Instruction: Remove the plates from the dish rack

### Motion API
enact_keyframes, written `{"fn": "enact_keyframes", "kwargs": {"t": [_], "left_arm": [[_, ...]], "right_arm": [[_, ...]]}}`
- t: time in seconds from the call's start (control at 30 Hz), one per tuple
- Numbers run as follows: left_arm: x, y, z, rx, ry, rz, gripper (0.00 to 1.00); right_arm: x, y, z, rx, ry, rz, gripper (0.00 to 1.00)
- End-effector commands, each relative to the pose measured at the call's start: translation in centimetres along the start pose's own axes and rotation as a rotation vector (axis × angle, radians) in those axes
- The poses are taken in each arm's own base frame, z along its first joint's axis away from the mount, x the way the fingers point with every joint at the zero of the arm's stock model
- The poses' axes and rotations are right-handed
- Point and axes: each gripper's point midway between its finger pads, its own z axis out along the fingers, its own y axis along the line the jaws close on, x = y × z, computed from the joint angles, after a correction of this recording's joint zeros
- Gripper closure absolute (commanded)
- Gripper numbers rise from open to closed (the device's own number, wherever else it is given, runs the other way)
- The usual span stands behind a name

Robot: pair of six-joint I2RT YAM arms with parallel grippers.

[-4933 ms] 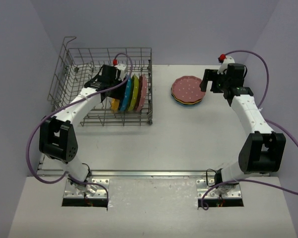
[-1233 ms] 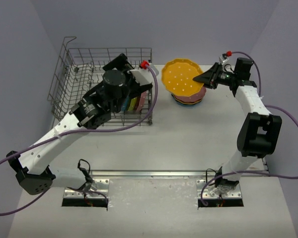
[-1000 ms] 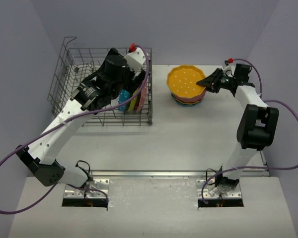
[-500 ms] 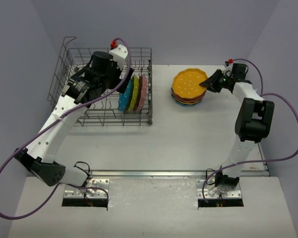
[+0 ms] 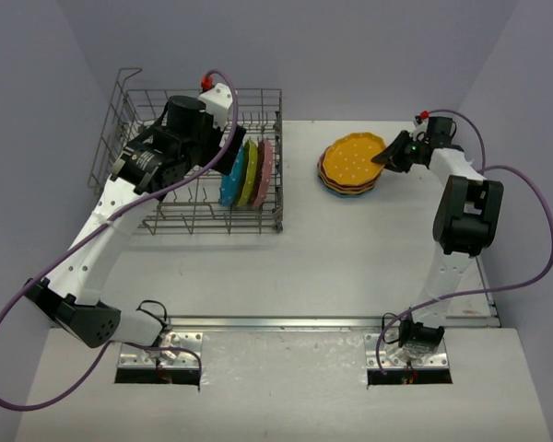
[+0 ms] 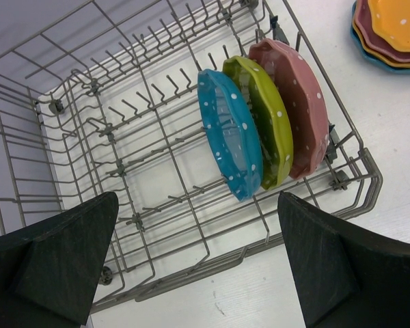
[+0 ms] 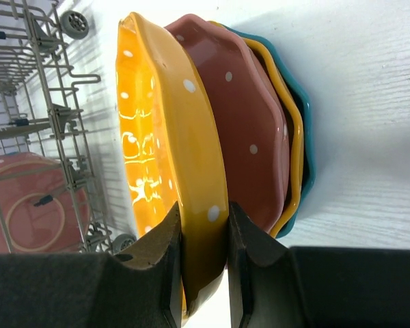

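The orange plate [image 5: 353, 157] [image 7: 154, 137] lies tilted on top of a stack of plates on the table, over a pink plate [image 7: 239, 123], a yellow one [image 7: 287, 137] and a blue one [image 7: 307, 137]. My right gripper [image 5: 384, 157] [image 7: 203, 208] is shut on the orange plate's right rim. In the dish rack [image 5: 203, 92] [image 6: 369, 181] stand three plates on edge: blue [image 6: 229, 133], green [image 6: 266, 116] and pink [image 6: 297, 102]. My left gripper [image 6: 197, 198] hangs open above the rack, to the left of the blue plate, holding nothing.
The rack stands at the table's back left with its raised wire handle [image 5: 129, 74] at the far corner. The plate stack [image 6: 389, 31] sits right of the rack. Purple cables loop off both arms. Walls close in on both sides.
My right gripper has lowered the orange plate onto the stack, still gripping its rim. My left arm has swung back left and settled over the rack with open jaws.
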Motion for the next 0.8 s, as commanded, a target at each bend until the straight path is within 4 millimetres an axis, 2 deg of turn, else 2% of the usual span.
{"fn": "enact_keyframes", "kwargs": {"t": [0.0, 0.07, 0.13, 0.27, 0.57, 0.67, 0.77], "left_arm": [[-1.4, 0.7, -1.3, -0.007, -0.059, -0.037, 0.00], [-1.5, 0.7, -1.4, -0.008, -0.064, -0.039, 0.00], [-1.5, 0.7, -1.3, -0.007, -0.064, -0.041, 0.00], [-1.5, 0.6, -1.4, -0.002, -0.065, -0.046, 0.00], [-1.0, 1.5, -1.3, -0.049, -0.058, -0.041, 0.00], [-0.2, 1.9, -0.6, -0.074, -0.030, -0.045, 0.00], [1.2, 1.8, 1.1, -0.052, 0.031, -0.076, 0.01]], "right_arm": [[-3.6, 3.4, -1.1, -0.052, -0.063, -0.118, 0.71], [-3.8, 3.0, -1.2, -0.015, -0.060, -0.134, 0.57], [-4.0, 2.8, -1.4, 0.020, -0.063, -0.152, 0.48], [-4.2, 2.4, -1.7, 0.090, -0.068, -0.190, 0.34], [-5.4, 2.0, -3.7, 0.308, -0.153, -0.356, 0.27], [-5.2, 2.7, -4.0, 0.325, -0.171, -0.414, 0.27], [-4.7, 3.4, -4.3, 0.313, -0.178, -0.440, 0.27]]}}
